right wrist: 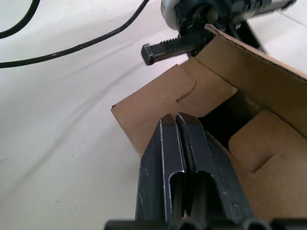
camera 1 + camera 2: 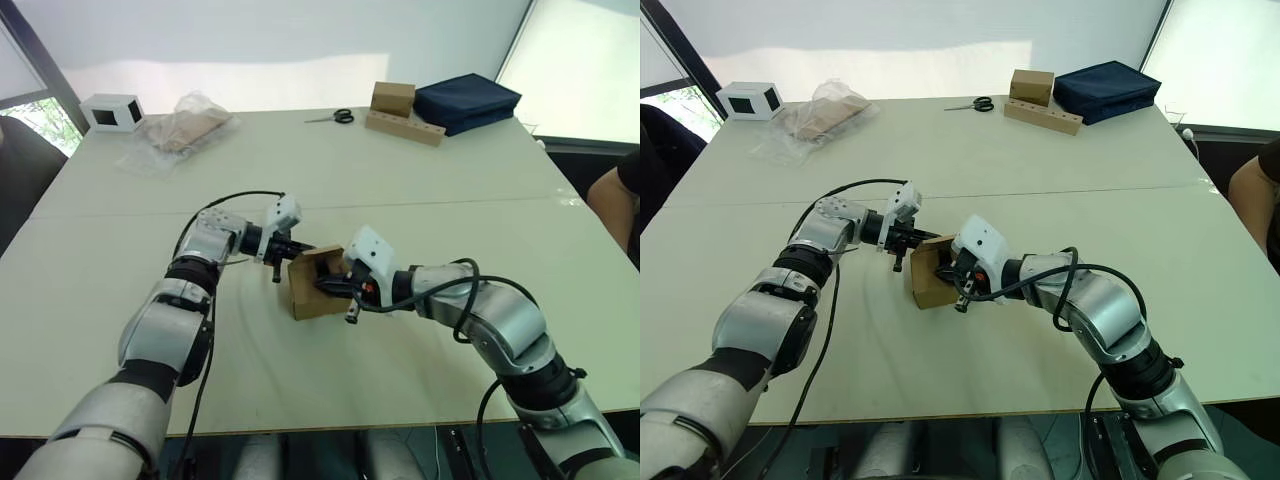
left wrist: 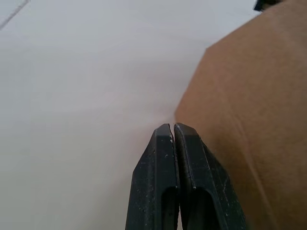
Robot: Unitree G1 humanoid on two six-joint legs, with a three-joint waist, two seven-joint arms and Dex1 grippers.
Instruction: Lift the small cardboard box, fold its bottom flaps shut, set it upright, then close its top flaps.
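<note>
Small cardboard box [image 2: 316,284] upright, open end skyward

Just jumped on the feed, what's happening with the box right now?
Both arms are working the small cardboard box near the middle of the table. The left gripper, fingers shut, is against the box's outer side. The right gripper, also shut, is at the open end, where the flaps are partly folded in, not yet closed.

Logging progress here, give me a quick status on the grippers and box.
Left gripper shut, beside small cardboard box. Right gripper shut, at its open end. Flaps partly folded in. Nothing in the way.
</note>
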